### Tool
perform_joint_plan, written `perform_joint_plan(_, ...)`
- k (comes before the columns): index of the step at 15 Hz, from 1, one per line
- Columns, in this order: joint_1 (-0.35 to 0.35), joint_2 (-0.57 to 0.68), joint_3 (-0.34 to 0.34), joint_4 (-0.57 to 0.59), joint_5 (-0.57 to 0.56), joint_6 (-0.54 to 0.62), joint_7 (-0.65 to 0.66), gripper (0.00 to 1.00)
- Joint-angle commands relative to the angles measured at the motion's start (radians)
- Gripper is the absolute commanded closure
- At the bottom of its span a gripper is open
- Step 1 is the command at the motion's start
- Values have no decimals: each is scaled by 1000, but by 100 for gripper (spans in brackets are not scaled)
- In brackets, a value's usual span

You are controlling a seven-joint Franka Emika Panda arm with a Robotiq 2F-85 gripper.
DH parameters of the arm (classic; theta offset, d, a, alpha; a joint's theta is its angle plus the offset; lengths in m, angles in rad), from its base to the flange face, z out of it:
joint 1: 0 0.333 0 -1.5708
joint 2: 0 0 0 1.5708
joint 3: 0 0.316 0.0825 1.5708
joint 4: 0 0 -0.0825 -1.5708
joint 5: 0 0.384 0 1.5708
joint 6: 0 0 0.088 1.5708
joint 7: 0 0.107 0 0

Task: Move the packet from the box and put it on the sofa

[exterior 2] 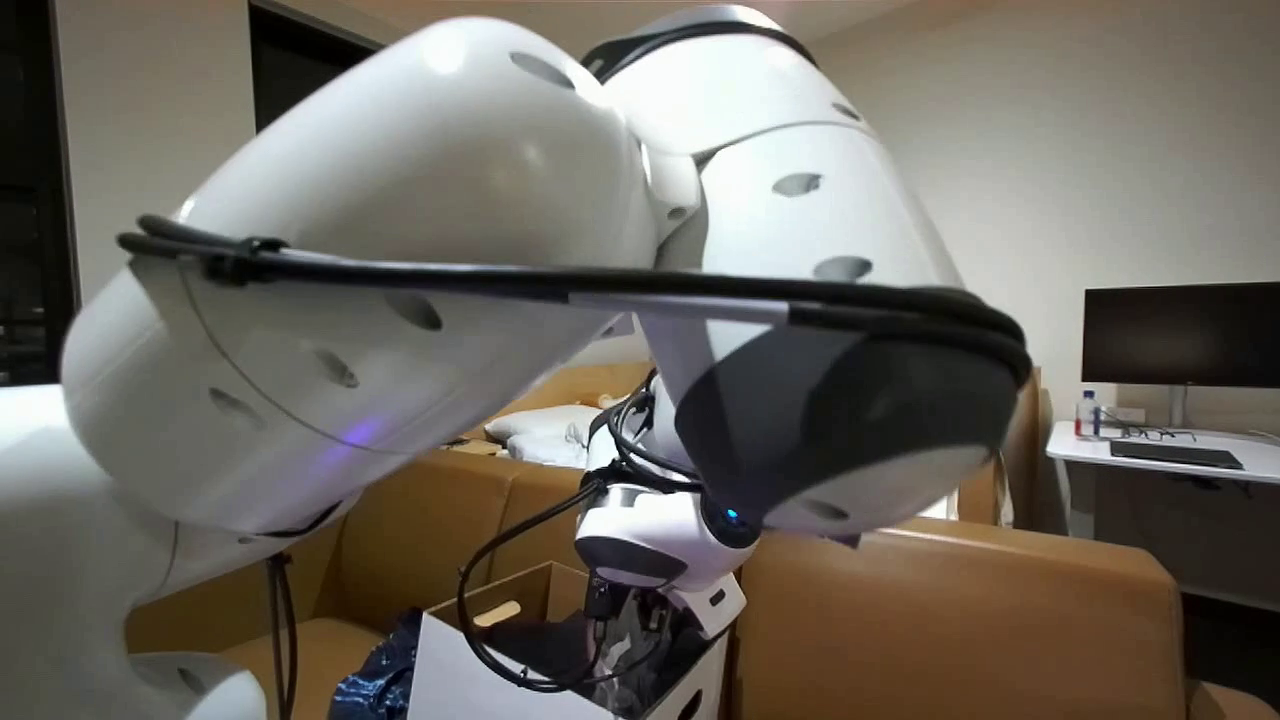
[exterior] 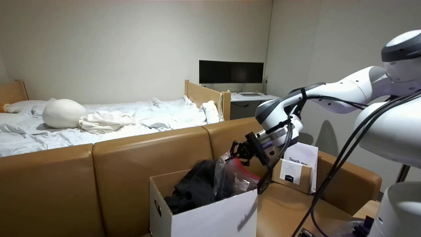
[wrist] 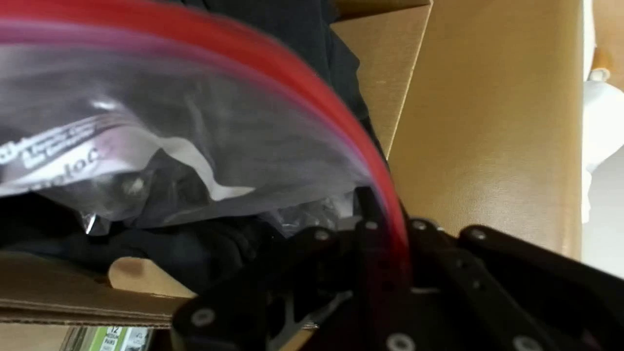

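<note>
We see the hand [exterior: 236, 160] clamped on the red edge of the packet [exterior: 235, 179], which hangs just below it in the mouth of the white box [exterior: 213, 219], beside black fabric [exterior: 194, 187]. The box's near wall hides the packet's lower end from us; in the wrist view its lettering [wrist: 63, 170] is blurred. In an exterior view the arm [exterior 2: 520, 170] covers part of the box. Behind the box rises the back of the sofa [exterior: 151, 149]; farther behind, the bed [exterior: 207, 96].

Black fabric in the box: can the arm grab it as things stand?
Probably not yet. The fingers appear closed on the packet, which covers part of the black fabric in the wrist view. The box is open above, though, so freed fingers could likely reach in.
</note>
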Motion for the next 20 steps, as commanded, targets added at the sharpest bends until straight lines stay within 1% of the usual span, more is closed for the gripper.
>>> perform_joint_plan(1, -77, 215, 34, -19, -113, 75, 38, 94)
perform_joint_plan(2, -77, 255, 35, -6, -138, 76, 44, 94)
perform_joint_plan(4, -50, 341, 41, 41, -193, 68, 48, 94)
perform_joint_plan(6, -19, 404, 64, 92, -262, 30, 26, 94)
perform_joint_plan(7, 18, 399, 73, 121, -286, 10, 25, 93)
perform_joint_plan(8, 33, 416, 82, 142, -307, 0, 23, 93)
perform_joint_plan(9, 26, 346, 136, 135, -289, -28, 69, 94)
perform_joint_plan(14, 85, 344, 239, 236, -292, -69, 41, 93)
perform_joint_plan(16, 117, 339, 246, 280, -297, -67, 22, 94)
perform_joint_plan(17, 140, 320, 224, 304, -304, -57, 9, 94)
perform_joint_plan(20, 168, 316, 205, 345, -308, -60, -1, 95)
